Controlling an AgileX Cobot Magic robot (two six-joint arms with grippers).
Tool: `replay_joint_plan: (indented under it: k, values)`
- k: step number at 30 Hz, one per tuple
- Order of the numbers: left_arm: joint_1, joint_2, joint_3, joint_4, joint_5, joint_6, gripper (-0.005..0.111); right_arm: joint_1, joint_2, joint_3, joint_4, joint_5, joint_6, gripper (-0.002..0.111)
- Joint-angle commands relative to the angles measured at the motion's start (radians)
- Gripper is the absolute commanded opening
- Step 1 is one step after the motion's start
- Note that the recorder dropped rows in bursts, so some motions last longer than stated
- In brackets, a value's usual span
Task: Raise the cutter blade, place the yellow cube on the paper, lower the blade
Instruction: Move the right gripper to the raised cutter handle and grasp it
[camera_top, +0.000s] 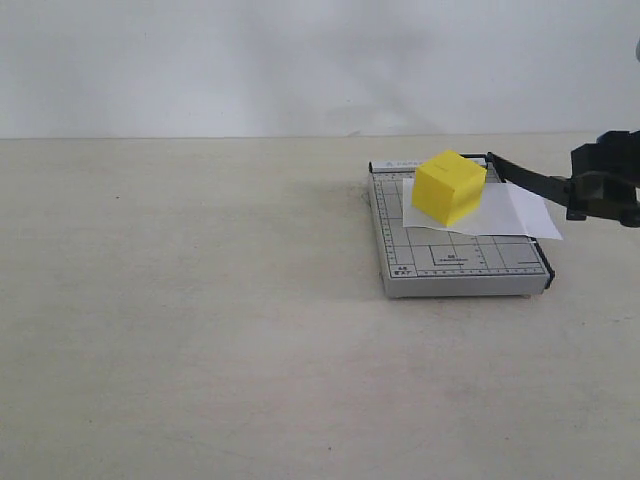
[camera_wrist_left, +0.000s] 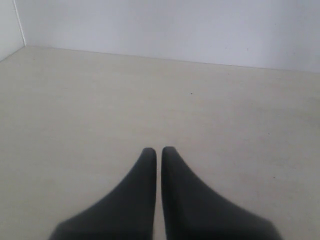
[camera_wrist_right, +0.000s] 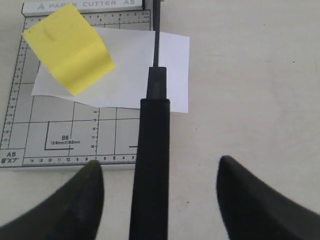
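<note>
The yellow cube (camera_top: 449, 186) (camera_wrist_right: 69, 47) rests on the white paper (camera_top: 520, 212) (camera_wrist_right: 130, 70), which lies across the grey gridded cutter base (camera_top: 450, 262) (camera_wrist_right: 60, 135). The cutter blade (camera_top: 528, 177) (camera_wrist_right: 152, 150) is lifted off the base and slants out to the right. My right gripper (camera_top: 592, 196) (camera_wrist_right: 160, 162) is open and straddles the blade's thick black handle, with a gap showing on both sides. My left gripper (camera_wrist_left: 158, 149) is shut on nothing over bare table, and it does not appear in the exterior view.
The beige table (camera_top: 200, 330) runs wide to the left of and in front of the cutter. A white wall (camera_top: 300, 60) closes off the back. The paper's right edge hangs past the base onto the table.
</note>
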Motion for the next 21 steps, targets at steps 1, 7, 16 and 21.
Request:
replay_joint_plan:
  k: [1, 7, 16, 21]
  values:
    - [-0.005, -0.008, 0.004, -0.006, -0.015, -0.011, 0.004, -0.003, 0.001, -0.007, -0.001, 0.039, -0.004, 0.041]
    - [-0.005, -0.008, 0.004, -0.006, -0.015, -0.011, 0.004, -0.003, 0.001, -0.007, -0.001, 0.076, -0.01, 0.036]
    - [-0.005, -0.008, 0.004, -0.006, -0.015, -0.011, 0.004, -0.003, 0.001, -0.007, -0.001, 0.092, -0.02, 0.007]
    - [-0.005, -0.008, 0.004, -0.006, -0.015, -0.011, 0.004, -0.003, 0.001, -0.007, -0.001, 0.09, -0.038, 0.0]
